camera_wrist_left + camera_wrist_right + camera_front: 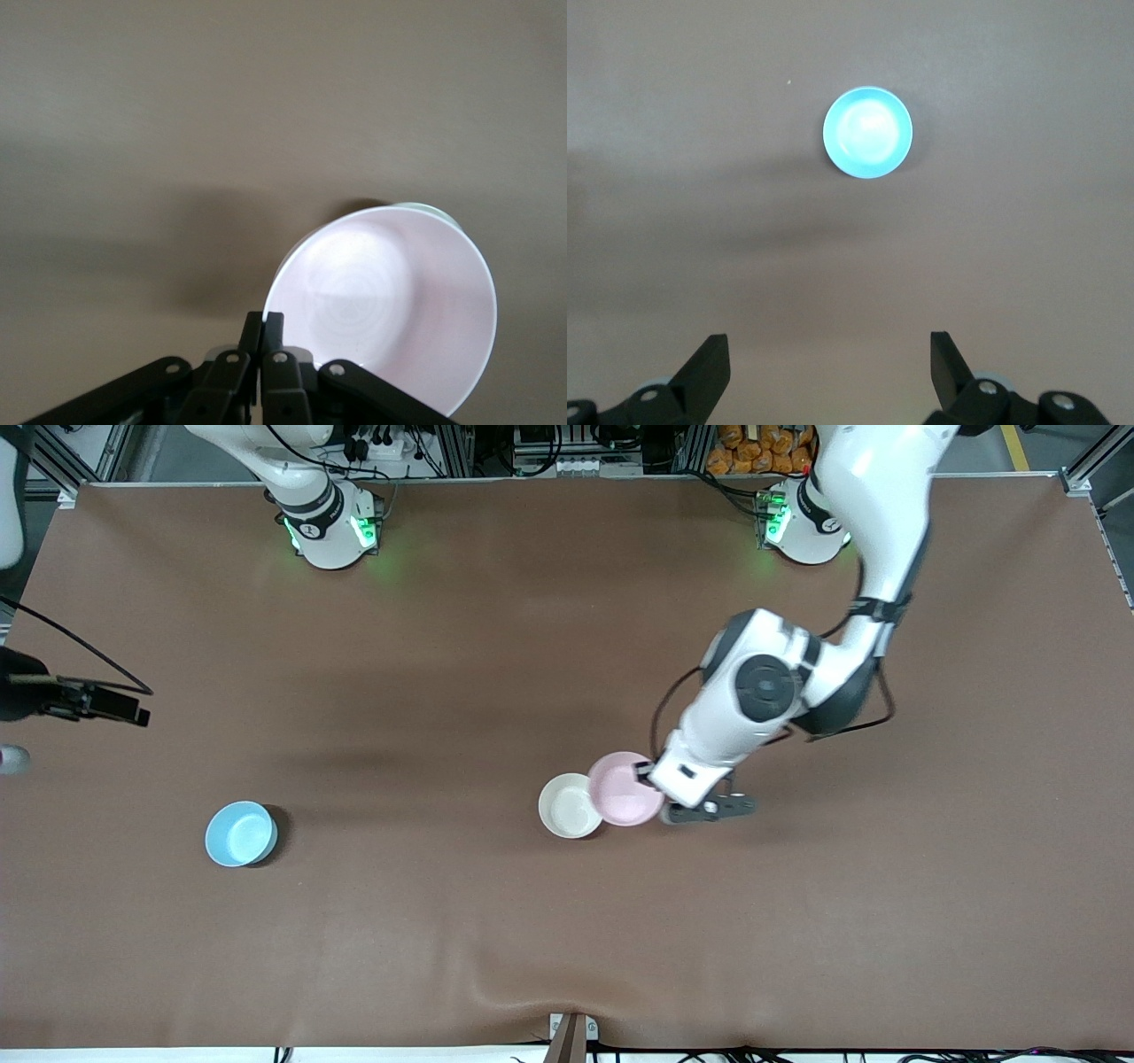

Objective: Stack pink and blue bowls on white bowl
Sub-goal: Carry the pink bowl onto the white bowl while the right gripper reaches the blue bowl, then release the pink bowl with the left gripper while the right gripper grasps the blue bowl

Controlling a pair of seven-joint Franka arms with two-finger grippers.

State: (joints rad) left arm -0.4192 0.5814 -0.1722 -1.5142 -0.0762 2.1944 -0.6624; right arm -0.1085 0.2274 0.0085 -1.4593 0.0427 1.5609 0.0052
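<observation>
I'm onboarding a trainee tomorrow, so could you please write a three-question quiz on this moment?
1. True or false: the pink bowl sits fully nested in the white bowl.
2. Which gripper is open? A) left gripper B) right gripper
3. Fill in: the blue bowl stands toward the ____ arm's end of the table.

Key: 1. False; the left gripper holds it by the rim, overlapping the white bowl's edge. 2. B, high above the blue bowl. 3. Right.

1. Front view looks steeply down at the whole brown surface (496, 646).
2. Left wrist view sits close over the pink bowl (390, 310), shared with front.
3. Right wrist view hangs high above the blue bowl (867, 132), also shared.
</observation>
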